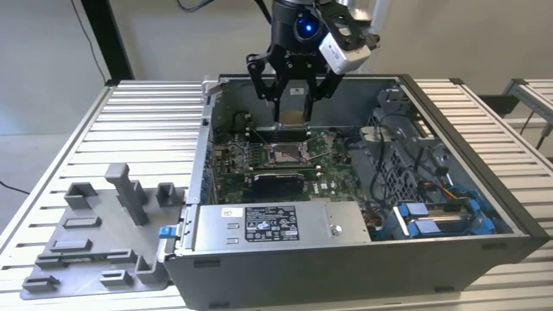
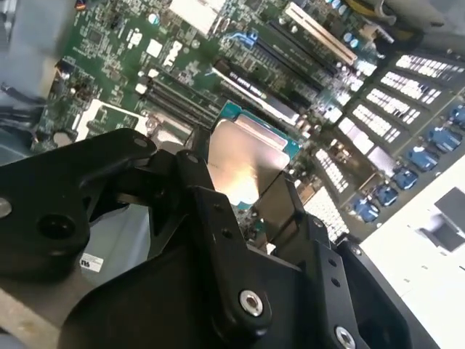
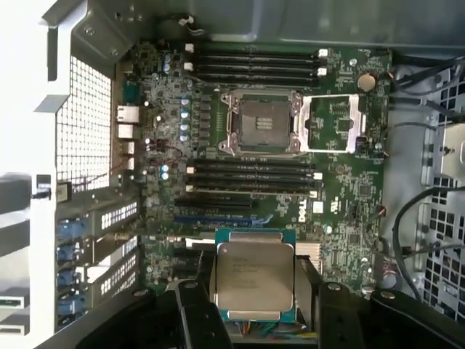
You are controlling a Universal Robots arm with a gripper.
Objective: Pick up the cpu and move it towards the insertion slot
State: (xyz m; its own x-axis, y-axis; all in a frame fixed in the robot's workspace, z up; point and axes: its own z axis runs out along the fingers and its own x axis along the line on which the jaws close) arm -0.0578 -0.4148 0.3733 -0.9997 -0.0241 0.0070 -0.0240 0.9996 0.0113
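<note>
The cpu (image 3: 254, 280), a thin square plate with a pale silver face and a teal edge, is clamped between the two black fingers (image 3: 195, 320) of the hand (image 3: 256, 320), seen in the first wrist view; in the second wrist view the cpu (image 2: 243, 156) catches a bright glare between the same fingers (image 2: 218, 240) of the hand (image 2: 251, 207). In the exterior view the hand (image 1: 293, 120) hangs inside the open computer case (image 1: 346, 272), holding the cpu (image 1: 293, 115) flat above the green motherboard (image 1: 333, 184), clear of it. The slot (image 1: 284, 153), a small square socket with a shiny metal frame and a dark centre, lies below and behind the held cpu, its load plate swung open to the exterior view's right. In the first wrist view the slot (image 3: 263, 123) sits between two banks of black memory slots (image 3: 251, 178), apart from the cpu. A grey metal box (image 1: 272, 227) with a white label lies along the near wall of the case. The case stands on a ribbed metal table (image 1: 147, 123), and a grey plastic tray (image 1: 100, 243) rests on the table at the exterior view's left, beside the case
</note>
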